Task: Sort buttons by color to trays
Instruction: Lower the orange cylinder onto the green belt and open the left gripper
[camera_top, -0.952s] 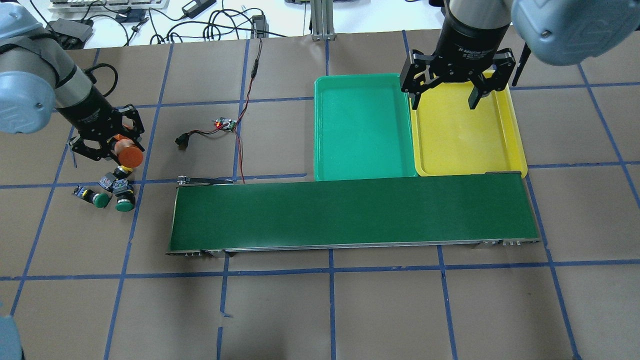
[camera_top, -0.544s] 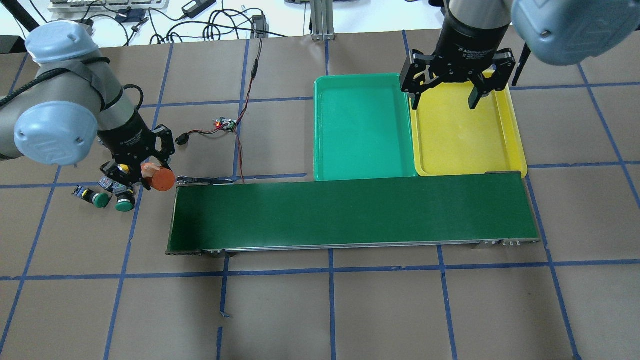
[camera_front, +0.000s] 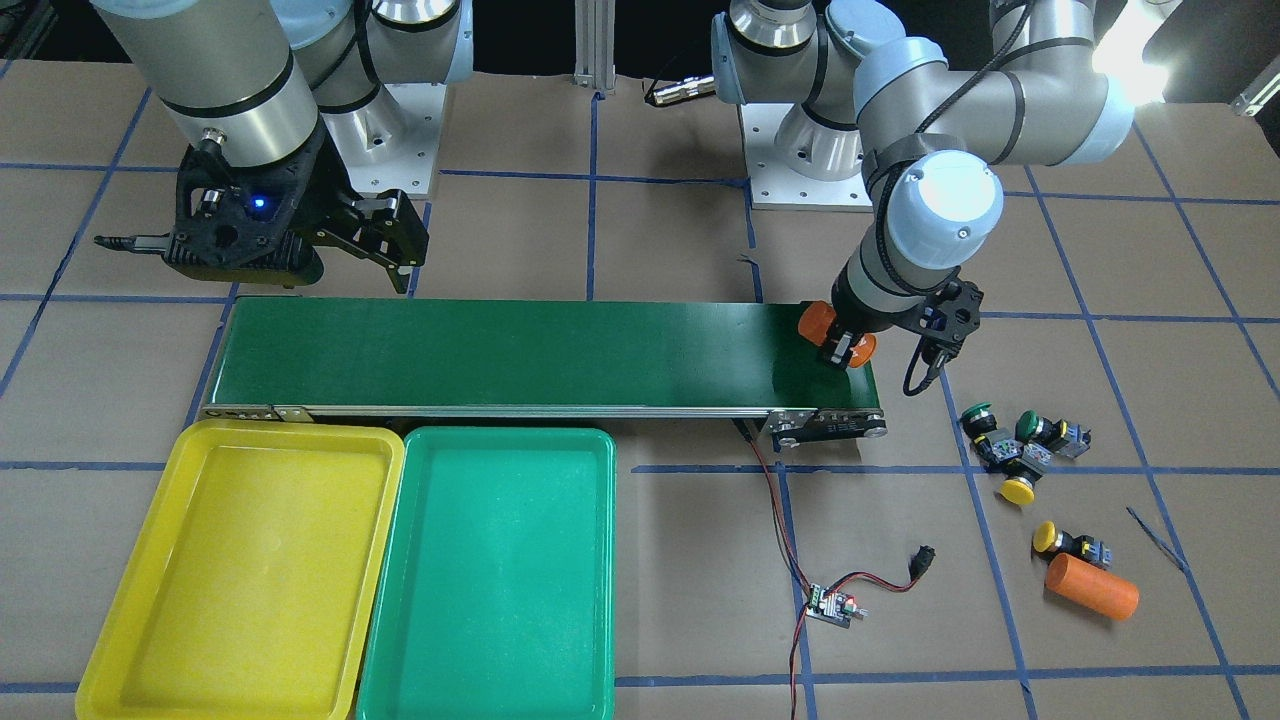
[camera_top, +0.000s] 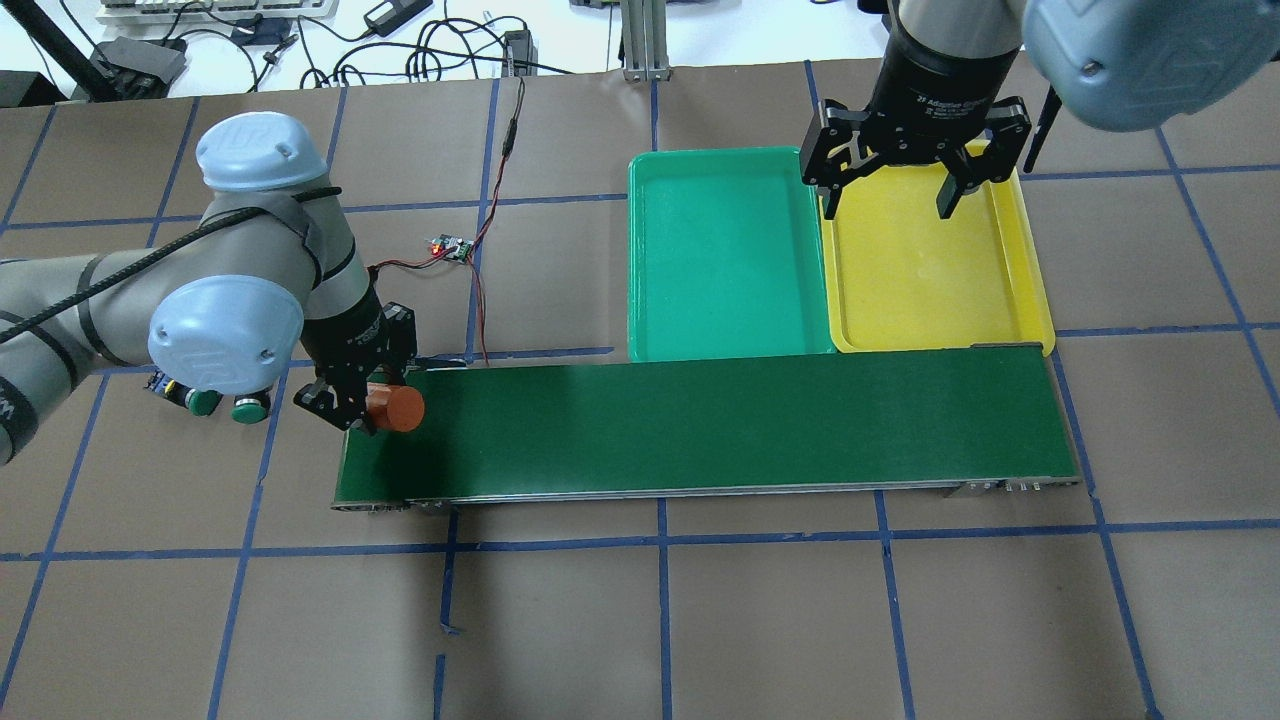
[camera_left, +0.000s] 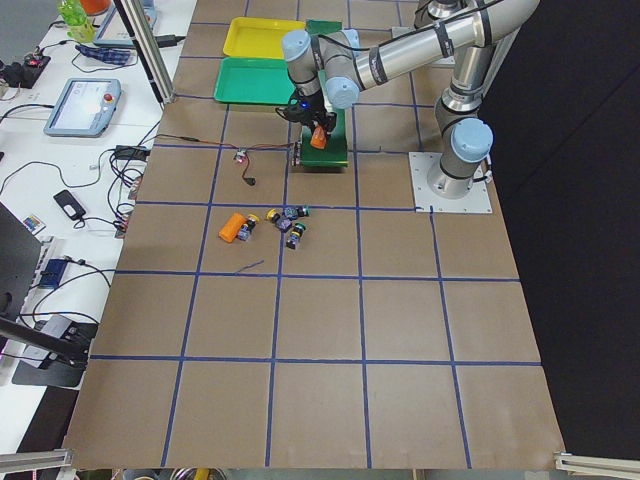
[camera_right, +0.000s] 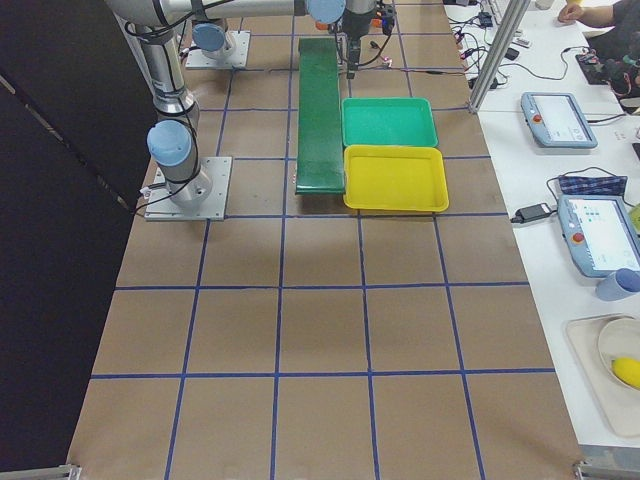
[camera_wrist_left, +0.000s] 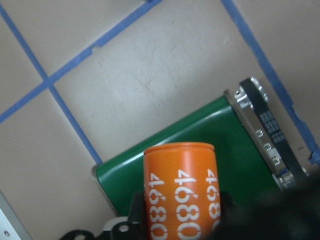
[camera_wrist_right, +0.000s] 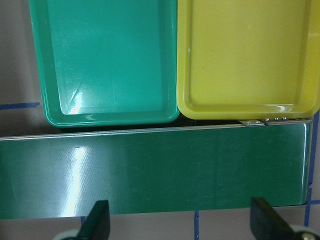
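Green belt (camera_top: 700, 430): orange cylinder (camera_wrist_left: 178, 186), apparently "4680"

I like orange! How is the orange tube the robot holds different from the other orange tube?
The held orange tube is pinched in the left gripper above the green belt; the other orange tube lies loose on the brown table, beside a yellow button. Both are orange cylinders.

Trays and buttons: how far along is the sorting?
Nothing is sorted: the green tray and yellow tray are empty. In hand, the left gripper is shut on an orange cylinder, not a button, over the conveyor belt's end; the right gripper is open and empty. Left: two green buttons and two yellow buttons on the table.
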